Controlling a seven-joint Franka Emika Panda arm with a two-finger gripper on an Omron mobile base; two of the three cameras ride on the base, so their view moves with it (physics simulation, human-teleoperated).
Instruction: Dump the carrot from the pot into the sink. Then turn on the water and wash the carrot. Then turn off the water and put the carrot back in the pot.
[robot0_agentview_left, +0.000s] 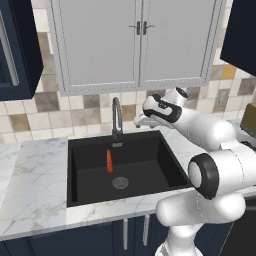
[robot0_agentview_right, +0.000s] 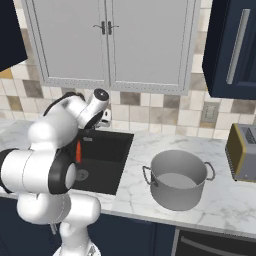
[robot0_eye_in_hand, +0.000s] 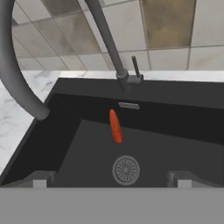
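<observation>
Hovering spread wide, pincer (robot0_eye_in_hand: 112, 178) above the sink (robot0_eye_in_hand: 70, 148); carrot (robot0_eye_in_hand: 115, 126) just ahead, lengthwise toward the faucet (robot0_eye_in_hand: 109, 43) beyond.

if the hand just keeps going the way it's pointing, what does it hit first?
Probably the sink floor near the drain, just short of the carrot. The open hand looks clear until then, though depth is uncertain.

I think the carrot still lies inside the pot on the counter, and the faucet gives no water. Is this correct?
Not quite. The carrot lies in the sink, behind the drain, as the left base view shows. The pot on the counter is empty. The faucet indeed gives no water.
</observation>
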